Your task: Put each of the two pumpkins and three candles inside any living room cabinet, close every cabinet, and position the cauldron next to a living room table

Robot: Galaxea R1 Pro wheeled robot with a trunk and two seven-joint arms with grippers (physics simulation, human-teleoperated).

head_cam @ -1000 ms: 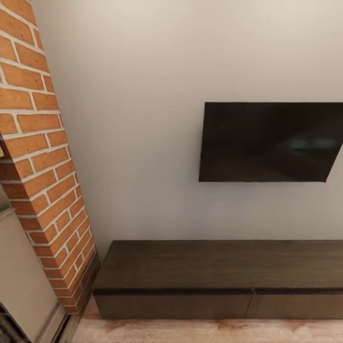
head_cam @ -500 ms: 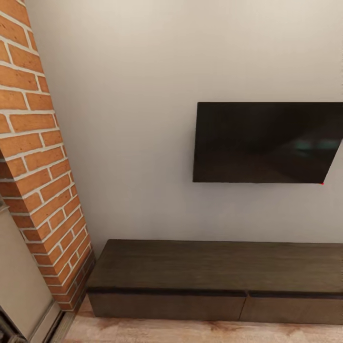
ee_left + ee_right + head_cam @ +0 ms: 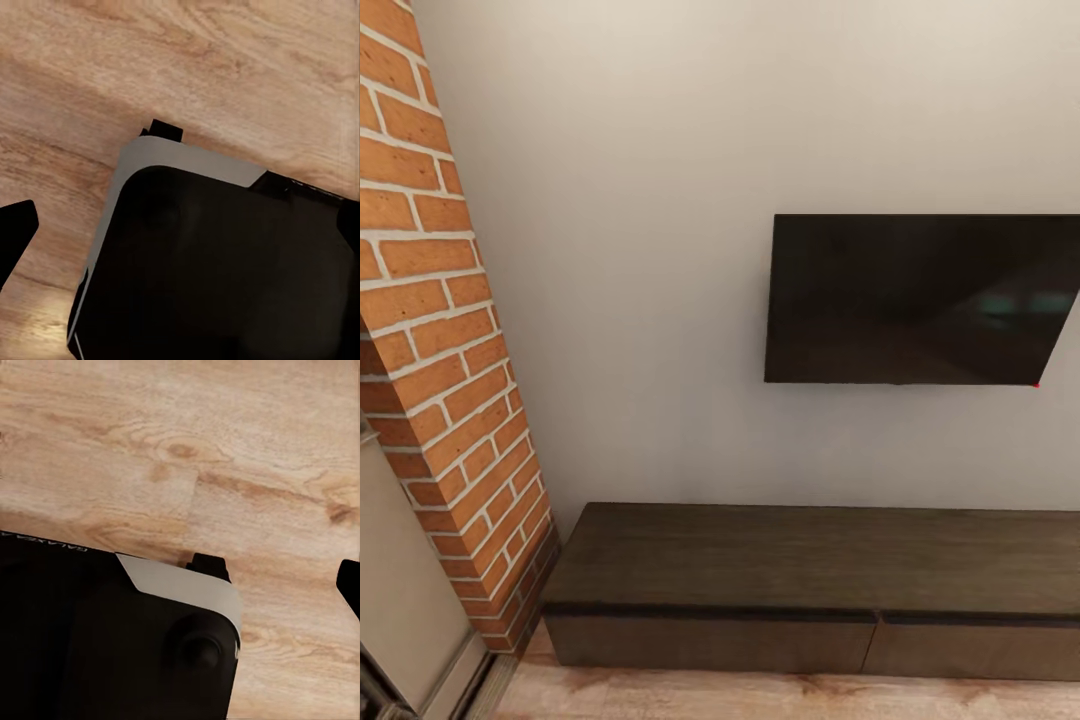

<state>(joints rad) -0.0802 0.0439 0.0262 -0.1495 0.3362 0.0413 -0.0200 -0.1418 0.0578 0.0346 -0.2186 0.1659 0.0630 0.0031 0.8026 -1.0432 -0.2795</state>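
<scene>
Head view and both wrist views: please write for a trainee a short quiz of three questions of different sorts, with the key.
1. True or false: the drawers of the cabinet are pulled open.
2. Multiple choice: what hangs on the wall above the cabinet? A) a white shelf B) a black TV C) a mirror
3. Short answer: what surface do both wrist views look down on, beside the robot's base?

Key
1. False: both drawer fronts sit flush and closed.
2. B
3. The light wood-plank floor.
</scene>
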